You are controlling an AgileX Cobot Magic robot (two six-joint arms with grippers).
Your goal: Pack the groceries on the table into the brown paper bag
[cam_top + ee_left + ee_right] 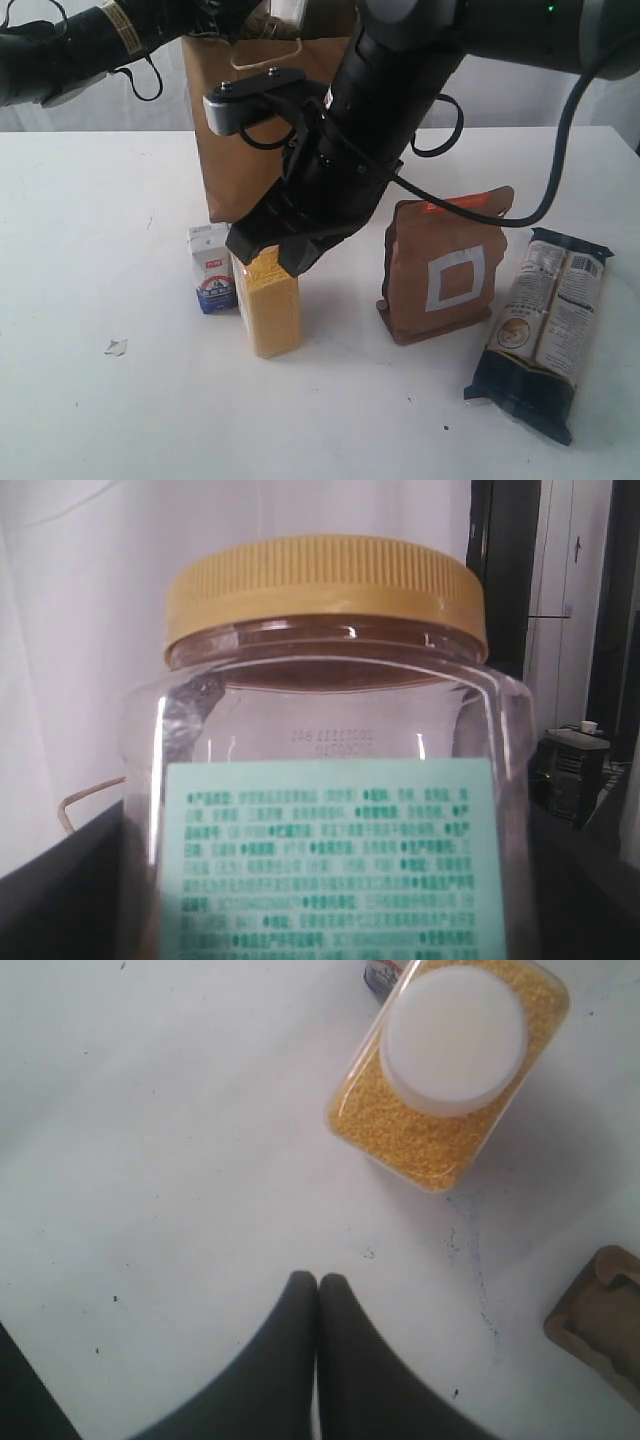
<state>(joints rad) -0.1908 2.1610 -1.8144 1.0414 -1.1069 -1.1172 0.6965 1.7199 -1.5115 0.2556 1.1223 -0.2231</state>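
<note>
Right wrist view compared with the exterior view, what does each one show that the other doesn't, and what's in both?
Only the right wrist view shows the white cap of the yellow bottle from above, and the right gripper with its tips pressed together above the table. Only the exterior view shows the brown paper bag and the long dark-blue packet. Both share the bottle, the small white-blue carton, the table and the copper-brown pouch, though the wrist view catches just what looks like its corner.
</note>
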